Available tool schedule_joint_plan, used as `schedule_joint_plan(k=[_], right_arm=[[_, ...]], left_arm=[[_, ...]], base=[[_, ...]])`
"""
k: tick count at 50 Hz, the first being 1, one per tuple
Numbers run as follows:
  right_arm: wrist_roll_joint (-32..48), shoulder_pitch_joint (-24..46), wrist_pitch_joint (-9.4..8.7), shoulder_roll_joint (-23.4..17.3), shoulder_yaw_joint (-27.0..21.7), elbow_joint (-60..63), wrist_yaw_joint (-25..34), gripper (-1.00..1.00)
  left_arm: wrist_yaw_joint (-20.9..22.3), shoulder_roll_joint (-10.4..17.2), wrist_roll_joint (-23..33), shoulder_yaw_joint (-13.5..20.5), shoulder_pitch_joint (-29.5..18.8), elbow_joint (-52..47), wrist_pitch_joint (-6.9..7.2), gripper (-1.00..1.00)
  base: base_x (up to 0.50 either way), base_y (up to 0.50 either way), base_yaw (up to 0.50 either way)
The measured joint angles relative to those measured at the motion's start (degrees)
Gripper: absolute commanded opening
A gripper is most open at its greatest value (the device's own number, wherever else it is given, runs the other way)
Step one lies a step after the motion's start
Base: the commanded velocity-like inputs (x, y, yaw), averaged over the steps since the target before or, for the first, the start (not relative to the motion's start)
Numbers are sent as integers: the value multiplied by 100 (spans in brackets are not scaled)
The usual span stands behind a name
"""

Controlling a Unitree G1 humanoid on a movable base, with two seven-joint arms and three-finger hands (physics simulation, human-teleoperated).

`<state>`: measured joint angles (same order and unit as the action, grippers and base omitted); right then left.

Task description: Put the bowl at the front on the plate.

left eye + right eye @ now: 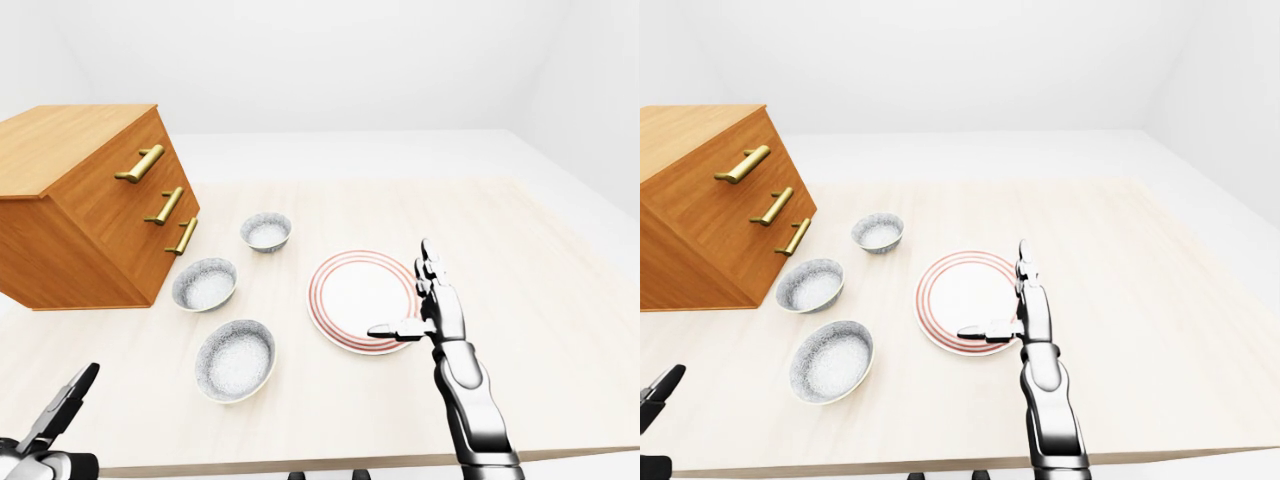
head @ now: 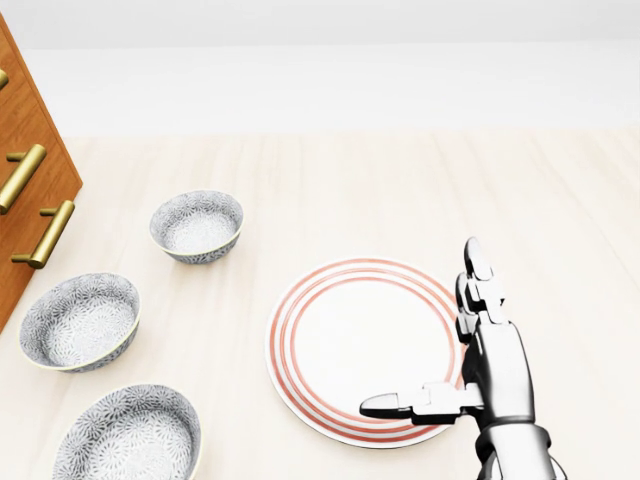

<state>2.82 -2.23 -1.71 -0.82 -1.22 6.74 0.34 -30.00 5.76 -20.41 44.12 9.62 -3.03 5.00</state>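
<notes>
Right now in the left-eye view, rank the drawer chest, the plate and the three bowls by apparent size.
1. drawer chest
2. plate
3. bottom bowl
4. middle bowl
5. top bowl
The bowls' order may only reflect nearness to the camera; they could match.

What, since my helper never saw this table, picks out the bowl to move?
In the left-eye view, three patterned bowls run down beside the wooden chest, left of the striped plate. The target bowl is the lowest, nearest the table's bottom edge.
</notes>
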Motion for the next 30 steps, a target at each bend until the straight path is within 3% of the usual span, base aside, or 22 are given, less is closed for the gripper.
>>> schedule_joint_plan(k=[4,15,24,30], right_arm=[[149,-10,-329,5,48,328,-36,100],[796,231,-329,-19,299,1299,-4,100],[2389,544,-329,-148,600,1641,439,100],[3896,786,-329,-144,870,1883,1243,100]], left_arm=[[0,7,-1,-16,3,30,0,100],[0,-9,20,-25,42,47,0,100],[0,-17,43,-35,39,69,0,100],[0,-11,55,-55,30,89,0,100]], base=[[0,0,0],[0,0,0],[0,0,0],[0,0,0]])
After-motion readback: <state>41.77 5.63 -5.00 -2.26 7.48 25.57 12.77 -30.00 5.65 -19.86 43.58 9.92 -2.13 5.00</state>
